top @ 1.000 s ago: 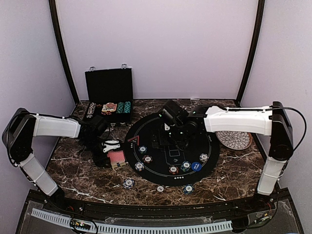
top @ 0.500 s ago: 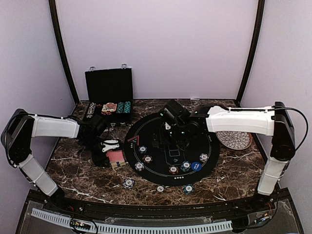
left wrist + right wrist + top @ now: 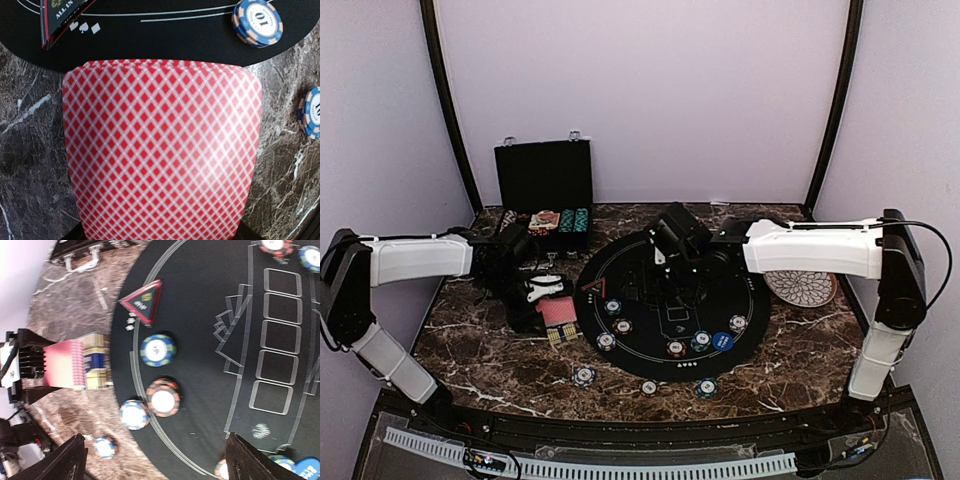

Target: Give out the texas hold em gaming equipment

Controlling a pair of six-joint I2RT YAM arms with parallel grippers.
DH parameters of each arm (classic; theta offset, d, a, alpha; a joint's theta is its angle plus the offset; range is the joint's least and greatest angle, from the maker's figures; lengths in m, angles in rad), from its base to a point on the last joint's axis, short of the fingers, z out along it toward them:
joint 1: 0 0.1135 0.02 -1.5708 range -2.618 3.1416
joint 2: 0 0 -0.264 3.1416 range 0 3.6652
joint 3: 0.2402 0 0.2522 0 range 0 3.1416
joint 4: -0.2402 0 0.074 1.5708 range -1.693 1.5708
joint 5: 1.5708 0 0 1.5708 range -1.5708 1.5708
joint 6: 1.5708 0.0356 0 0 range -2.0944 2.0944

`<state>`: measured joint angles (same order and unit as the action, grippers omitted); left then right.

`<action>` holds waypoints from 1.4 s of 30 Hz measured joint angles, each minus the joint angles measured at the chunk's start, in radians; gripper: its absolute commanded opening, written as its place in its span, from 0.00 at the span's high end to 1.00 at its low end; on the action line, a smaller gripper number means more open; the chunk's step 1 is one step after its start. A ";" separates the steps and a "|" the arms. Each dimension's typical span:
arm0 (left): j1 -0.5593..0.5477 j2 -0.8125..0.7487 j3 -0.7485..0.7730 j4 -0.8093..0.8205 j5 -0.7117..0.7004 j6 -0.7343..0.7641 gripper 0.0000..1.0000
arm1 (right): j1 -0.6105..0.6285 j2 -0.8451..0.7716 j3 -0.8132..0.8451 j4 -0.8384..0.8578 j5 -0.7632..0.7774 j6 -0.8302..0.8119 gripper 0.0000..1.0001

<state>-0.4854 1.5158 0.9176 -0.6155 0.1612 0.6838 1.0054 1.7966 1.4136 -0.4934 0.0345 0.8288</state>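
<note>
My left gripper (image 3: 548,298) is shut on a fanned stack of red-backed playing cards (image 3: 558,312) at the left edge of the round black mat (image 3: 756,300). In the left wrist view the cards (image 3: 160,150) hide the fingers. My right gripper (image 3: 665,278) hovers over the mat's middle, open and empty; its fingertips (image 3: 67,460) stand far apart. Striped poker chips (image 3: 622,326) lie along the mat's near edge, with a blue marker disc (image 3: 723,341). The right wrist view shows a blue-green chip (image 3: 158,350), an orange chip (image 3: 163,399) and a blue-white chip (image 3: 134,415).
An open black case (image 3: 545,190) with chips stands at the back left. A white patterned plate (image 3: 800,287) lies at the right. A red triangular marker (image 3: 592,287) lies on the mat's left. A gold-and-blue card box (image 3: 95,362) lies below the held cards. Three chips (image 3: 583,376) lie off the mat in front.
My left gripper has lifted the cards slightly and moved them back, its elbow swinging left. The right gripper has hardly moved.
</note>
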 measured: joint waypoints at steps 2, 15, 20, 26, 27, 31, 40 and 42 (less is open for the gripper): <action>0.000 -0.010 0.017 -0.019 0.018 0.000 1.00 | -0.004 0.000 -0.008 0.037 -0.042 0.006 0.01; -0.062 -0.057 0.162 -0.154 0.101 -0.006 1.00 | -0.033 0.058 -0.017 0.349 -0.376 0.102 0.02; -0.079 -0.060 0.200 -0.176 0.113 -0.006 1.00 | -0.033 0.101 -0.010 0.407 -0.450 0.136 0.06; -0.088 -0.061 0.213 -0.195 0.113 -0.013 1.00 | -0.033 0.118 -0.009 0.466 -0.520 0.172 0.12; -0.089 -0.061 0.213 -0.195 0.114 -0.014 1.00 | -0.033 0.121 -0.009 0.474 -0.530 0.177 0.13; -0.093 -0.061 0.229 -0.211 0.119 -0.015 1.00 | -0.033 0.135 -0.009 0.512 -0.570 0.197 0.16; -0.102 -0.064 0.272 -0.230 0.146 -0.020 1.00 | -0.033 0.152 -0.010 0.568 -0.608 0.233 0.20; -0.102 -0.066 0.279 -0.231 0.148 -0.024 1.00 | -0.033 0.152 -0.012 0.588 -0.616 0.248 0.21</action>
<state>-0.5877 1.4502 1.1965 -0.8467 0.3088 0.6601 0.9722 1.9488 1.4014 0.0948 -0.5819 1.0767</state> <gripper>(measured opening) 0.672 0.803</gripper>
